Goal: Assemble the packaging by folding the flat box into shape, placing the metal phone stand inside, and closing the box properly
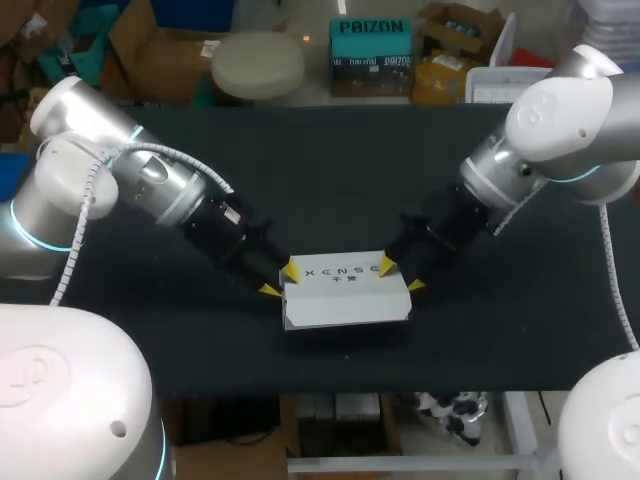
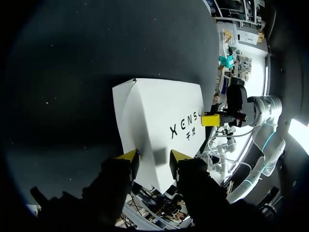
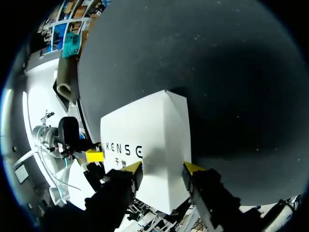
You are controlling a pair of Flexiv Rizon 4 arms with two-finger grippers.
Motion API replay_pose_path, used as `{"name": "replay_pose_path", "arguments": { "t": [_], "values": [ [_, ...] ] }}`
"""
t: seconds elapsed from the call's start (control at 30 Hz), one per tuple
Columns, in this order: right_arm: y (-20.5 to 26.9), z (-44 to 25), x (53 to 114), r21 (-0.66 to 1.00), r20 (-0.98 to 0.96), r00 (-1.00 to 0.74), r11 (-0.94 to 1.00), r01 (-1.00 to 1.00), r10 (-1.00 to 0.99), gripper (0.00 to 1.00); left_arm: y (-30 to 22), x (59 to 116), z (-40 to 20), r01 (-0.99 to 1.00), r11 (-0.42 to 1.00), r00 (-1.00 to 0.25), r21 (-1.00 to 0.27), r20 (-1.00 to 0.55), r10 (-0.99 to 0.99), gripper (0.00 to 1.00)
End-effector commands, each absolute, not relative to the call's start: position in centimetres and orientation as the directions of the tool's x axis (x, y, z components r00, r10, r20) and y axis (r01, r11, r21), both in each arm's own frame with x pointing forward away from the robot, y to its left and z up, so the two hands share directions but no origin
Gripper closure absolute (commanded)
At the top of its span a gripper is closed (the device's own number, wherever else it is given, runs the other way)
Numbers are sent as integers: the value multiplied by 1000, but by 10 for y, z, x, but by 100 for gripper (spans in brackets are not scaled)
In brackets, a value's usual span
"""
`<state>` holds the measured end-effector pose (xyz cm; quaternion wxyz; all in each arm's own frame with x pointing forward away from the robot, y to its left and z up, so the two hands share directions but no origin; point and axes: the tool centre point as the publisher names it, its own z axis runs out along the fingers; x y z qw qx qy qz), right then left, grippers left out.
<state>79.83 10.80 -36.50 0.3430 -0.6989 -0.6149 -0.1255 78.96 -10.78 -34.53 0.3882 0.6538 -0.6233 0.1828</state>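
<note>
L arm comes in from the tabletop's left edge. The left gripper sits at the L end of the white box, fingers spread apart. One yellow tip is by the far-L corner, the other by the near-L corner. In its own wrist view the tips lie on 2 sides of the box end, so I read it as part shut and gripping.

The box is approx mid-width over the tabletop, near the front edge. It is held up off the tabletop, tilted, printed face up, and looks folded into shape w/ the top shut. The phone stand isn't visible anywhere, so I can't tell if it's inside.

R arm comes in from the right edge. The right gripper mirrors the left at the box's R end, fingers also spread w/ a tip near each R corner, and holds that end.

Risks, as I judge them:
- Uneven push from the 2 ends could make the box swing over the dark surface.
- Too much squeeze could buckle the card walls or crush an end flap.
- A flap not fully tucked could spring back once the tips lift.
- A tip could snag a flap edge on the way out and reopen it.
</note>
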Motion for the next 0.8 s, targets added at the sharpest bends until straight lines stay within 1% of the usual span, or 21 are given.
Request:
{"name": "replay_pose_path", "arguments": {
  "t": [0.03,0.2,0.37,0.8],
  "values": [
    [117,-361,799,-331,597,213,-4,943,773,44,-115,792,-344,-955,86,156,285,725,-671,59],
    [118,-360,800,-336,593,218,-8,942,775,44,-115,792,-342,-954,85,158,287,723,-672,58],
    [118,-359,799,-338,591,221,-11,941,776,45,-115,792,-342,-953,86,159,290,724,-671,58],
    [116,-361,798,-335,589,222,-14,942,777,44,-115,789,-345,-955,87,153,282,724,-672,57]
  ]
}}
